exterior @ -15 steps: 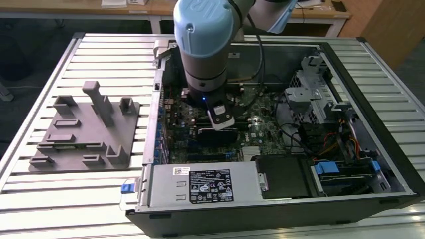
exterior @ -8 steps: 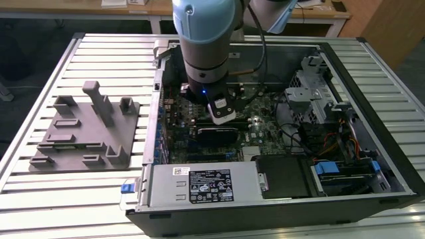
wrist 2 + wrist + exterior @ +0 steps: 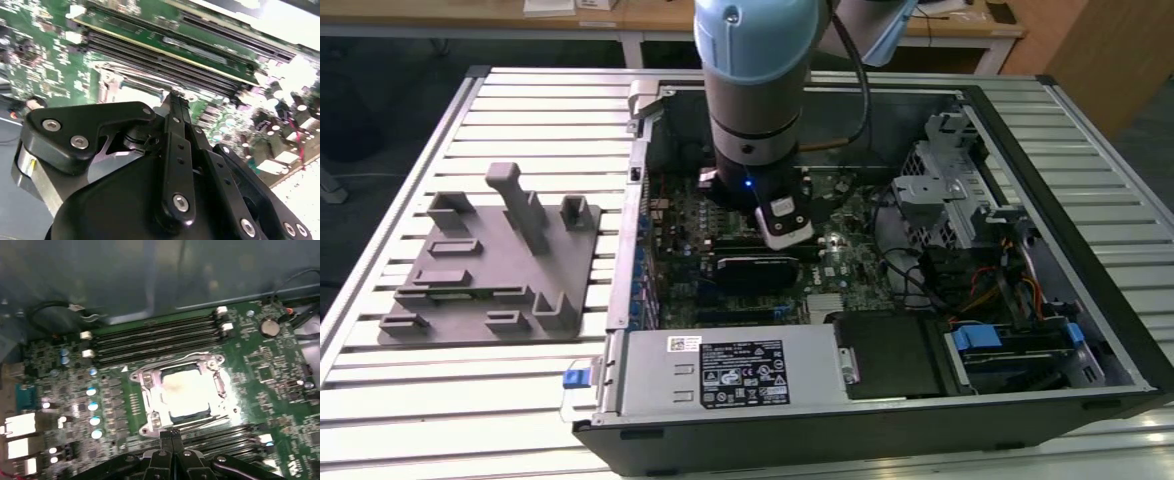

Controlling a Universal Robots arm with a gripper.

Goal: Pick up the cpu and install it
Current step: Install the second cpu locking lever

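The cpu (image 3: 190, 390), a shiny pale square, lies flat inside the metal frame of the motherboard socket (image 3: 145, 377) in the first wrist view. My gripper (image 3: 172, 432) hangs just beside the socket's edge, fingers pressed together with nothing between them. In the second wrist view the shut gripper (image 3: 174, 96) points at the socket frame (image 3: 125, 70), next to the memory slots (image 3: 165, 55). In the exterior view the arm reaches down into the open computer case, and the gripper (image 3: 787, 236) sits low over the motherboard (image 3: 680, 230).
A grey plastic fixture block (image 3: 494, 270) stands on the slatted table at the exterior view's left. Inside the case (image 3: 881, 405) are the power supply (image 3: 734, 375), a drive cage (image 3: 947, 190) and loose cables (image 3: 987, 290). Memory slots (image 3: 155, 337) flank the socket.
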